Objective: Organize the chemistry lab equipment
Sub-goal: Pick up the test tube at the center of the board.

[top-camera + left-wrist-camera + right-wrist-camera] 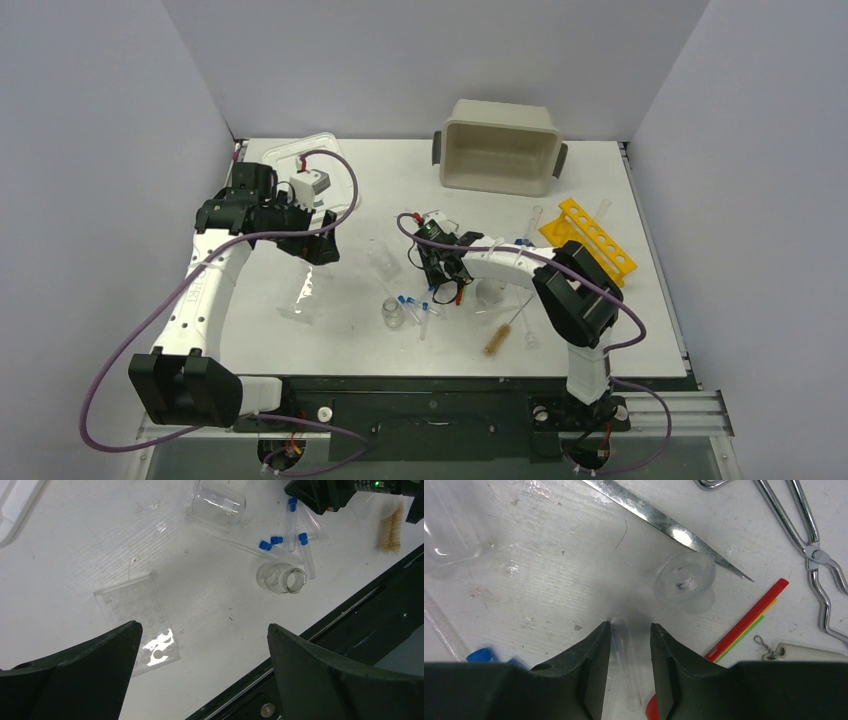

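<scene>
My right gripper [630, 625] is low over the table with its jaws narrowed around a clear glass tube [631, 680] lying between them. The left finger touches the tube and a gap shows on the right side. Close by are a small upright vial [685, 577], metal tweezers [659, 517], a green-and-red spatula [749, 617] and metal forceps [811, 540]. My left gripper [202, 627] hangs wide open above the table with nothing in it. Below it lie a clear well plate [137, 617], a glass flask [280, 577], blue-capped tubes [291, 522] and a beaker [216, 505].
A beige tub [500, 145] stands at the back, a yellow tube rack [597, 238] at the right, and a white lid [310, 150] at the back left. A brown-bristled brush [497, 340] lies near the table's front edge [450, 375].
</scene>
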Robot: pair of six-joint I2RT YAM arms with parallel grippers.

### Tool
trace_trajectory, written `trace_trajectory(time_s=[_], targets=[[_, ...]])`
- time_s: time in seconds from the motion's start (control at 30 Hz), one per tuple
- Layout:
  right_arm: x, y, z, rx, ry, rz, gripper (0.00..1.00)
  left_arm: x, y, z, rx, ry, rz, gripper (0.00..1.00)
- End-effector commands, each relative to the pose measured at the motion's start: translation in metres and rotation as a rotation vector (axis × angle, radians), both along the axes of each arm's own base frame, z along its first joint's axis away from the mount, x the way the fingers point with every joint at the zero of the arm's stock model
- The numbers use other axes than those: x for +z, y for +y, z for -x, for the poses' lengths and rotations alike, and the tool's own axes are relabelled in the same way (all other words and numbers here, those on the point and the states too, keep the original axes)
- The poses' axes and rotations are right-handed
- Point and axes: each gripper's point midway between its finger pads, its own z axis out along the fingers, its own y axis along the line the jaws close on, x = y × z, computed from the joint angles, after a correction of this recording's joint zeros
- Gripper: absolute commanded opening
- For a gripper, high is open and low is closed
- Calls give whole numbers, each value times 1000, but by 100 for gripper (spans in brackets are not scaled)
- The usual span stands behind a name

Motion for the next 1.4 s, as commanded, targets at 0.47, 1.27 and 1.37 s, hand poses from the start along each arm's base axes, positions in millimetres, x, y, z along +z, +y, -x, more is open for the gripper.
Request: trace_trajectory(time_s=[0.47, 1.27, 1.37], targets=[[31, 2, -6, -22, -78, -52, 0, 19, -19, -12, -50, -101, 50, 97], [353, 58, 24, -122, -593, -954, 0, 126, -133, 13, -263, -232, 533, 97], [356, 70, 27, -111, -574, -1000, 0, 129, -138, 11, -272, -214, 564, 97]])
